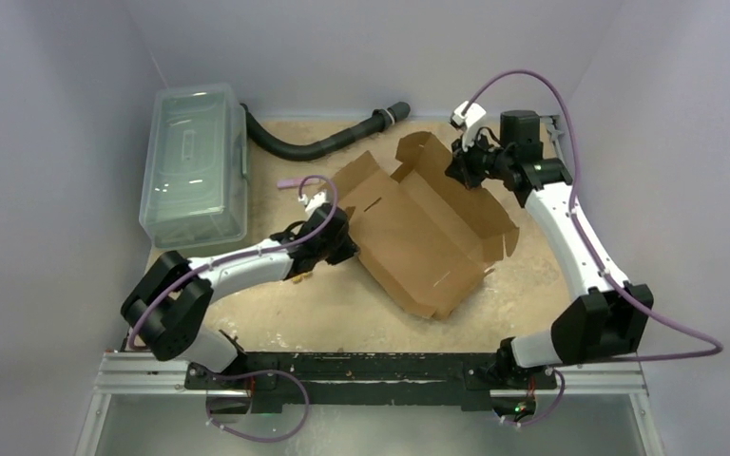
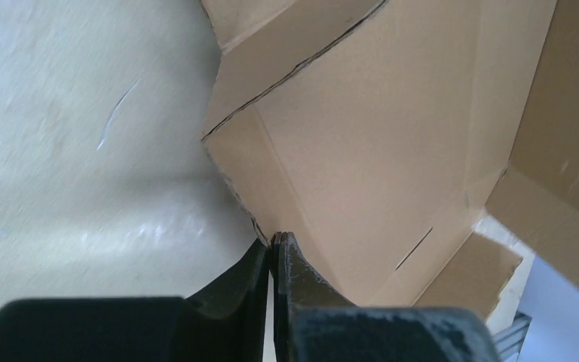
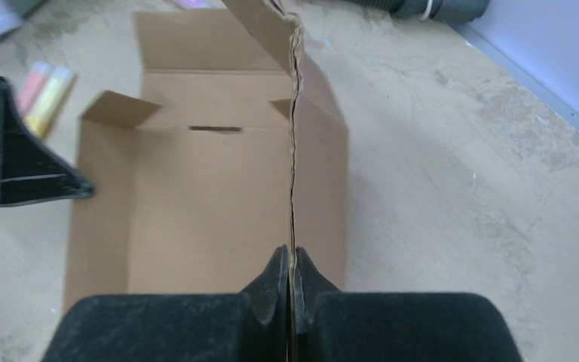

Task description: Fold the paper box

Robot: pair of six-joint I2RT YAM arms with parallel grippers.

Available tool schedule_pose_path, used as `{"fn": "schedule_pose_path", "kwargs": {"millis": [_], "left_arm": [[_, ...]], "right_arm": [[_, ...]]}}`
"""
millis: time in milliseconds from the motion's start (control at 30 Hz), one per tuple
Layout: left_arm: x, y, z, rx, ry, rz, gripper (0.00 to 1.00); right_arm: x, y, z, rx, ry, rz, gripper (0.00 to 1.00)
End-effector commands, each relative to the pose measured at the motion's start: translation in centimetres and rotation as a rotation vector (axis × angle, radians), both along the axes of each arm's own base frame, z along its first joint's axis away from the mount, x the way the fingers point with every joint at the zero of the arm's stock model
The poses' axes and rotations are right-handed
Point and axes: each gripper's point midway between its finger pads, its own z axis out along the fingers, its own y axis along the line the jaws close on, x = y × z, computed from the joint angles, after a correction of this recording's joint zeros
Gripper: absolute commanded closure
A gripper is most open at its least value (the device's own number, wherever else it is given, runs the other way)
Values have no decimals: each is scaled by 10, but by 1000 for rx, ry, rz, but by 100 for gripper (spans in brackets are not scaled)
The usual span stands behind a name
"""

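The paper box [image 1: 418, 233], half-formed on the bench [image 1: 342, 309], is pinched at two wall edges by the closed left tool [image 2: 275, 245] and right tool [image 3: 292, 260], seemingly so both walls are held up for folding.

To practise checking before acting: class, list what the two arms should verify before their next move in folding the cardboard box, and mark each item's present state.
1. Left tool shut on the cardboard box at its left edge: ok.
2. Right tool shut on the box's far-right edge, held upright: ok.
3. All flaps folded in: not ok, several lie open.
4. Plastic bin apart from the box: ok.
5. Hose apart from the far flap: cannot tell.
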Motion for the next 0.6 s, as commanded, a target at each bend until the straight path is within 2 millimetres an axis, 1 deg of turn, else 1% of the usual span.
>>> {"fn": "schedule_pose_path", "kwargs": {"millis": [0,33,67,133,200,300,367,433,567], "left_arm": [[27,-8,10,118,-68,-50,100],[31,-10,9,143,-71,-70,100],[33,-11,4,176,-63,-88,100],[40,-14,4,220,-69,-124,100],[47,-18,8,259,-93,-163,100],[62,-22,20,312,-160,-208,100],[74,-20,28,370,-200,-213,100],[88,-20,40,412,-242,-209,100],[106,-28,64,434,-331,-228,100]], "right_arm": [[-19,6,37,103,-103,54,100],[-23,5,41,128,-107,59,100],[-27,3,46,157,-113,61,100],[-34,-6,56,220,-125,59,100],[-41,-8,66,281,-139,73,100],[-54,-2,77,356,-146,113,100],[-59,-7,85,397,-155,123,100],[-66,-6,93,443,-155,153,100],[-81,-1,106,518,-145,210,100]]}}
